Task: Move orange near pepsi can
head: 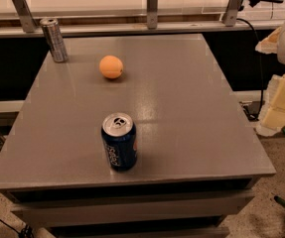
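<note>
The orange (111, 66) lies on the grey table top (191, 113), in the far left part. The pepsi can (119, 141), dark blue with a silver top, stands upright near the table's front edge, left of centre. The orange is well behind the can, with a wide gap of bare table between them. My open right gripper shows at the right edge of the camera view, and nothing touches the orange or the can.
A taller slim silver-grey can (54, 39) stands at the table's far left corner. A rail with metal posts (152, 6) runs behind the table. The pale yellow and white shapes (281, 103) of my gripper are off the right edge, with a cable on the floor.
</note>
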`<state>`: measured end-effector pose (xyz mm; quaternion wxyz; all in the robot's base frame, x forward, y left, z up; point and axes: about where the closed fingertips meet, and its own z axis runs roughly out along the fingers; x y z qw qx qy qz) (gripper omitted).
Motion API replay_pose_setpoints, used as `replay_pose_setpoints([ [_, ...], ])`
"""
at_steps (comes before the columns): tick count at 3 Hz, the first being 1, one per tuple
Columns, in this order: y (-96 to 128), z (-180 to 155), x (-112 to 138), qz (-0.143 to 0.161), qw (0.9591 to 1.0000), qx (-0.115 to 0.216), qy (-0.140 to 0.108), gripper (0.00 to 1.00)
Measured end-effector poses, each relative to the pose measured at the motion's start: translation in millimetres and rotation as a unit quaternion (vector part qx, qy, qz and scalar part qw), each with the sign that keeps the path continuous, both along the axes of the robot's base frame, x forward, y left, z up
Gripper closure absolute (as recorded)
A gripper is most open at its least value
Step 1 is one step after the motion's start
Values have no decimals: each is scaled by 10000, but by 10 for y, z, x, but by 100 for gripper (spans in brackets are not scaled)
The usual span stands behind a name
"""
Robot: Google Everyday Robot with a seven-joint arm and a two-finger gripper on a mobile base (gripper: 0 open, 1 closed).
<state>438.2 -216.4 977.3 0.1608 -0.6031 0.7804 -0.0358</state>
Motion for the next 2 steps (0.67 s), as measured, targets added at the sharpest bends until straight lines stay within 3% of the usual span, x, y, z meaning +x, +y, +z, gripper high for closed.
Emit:
replay_pose_setpoints([
  [1, 0, 0, 0, 0, 10000, 0, -1, 0],
  [2, 204, -9, 192, 419, 9989, 228, 14, 0],
])
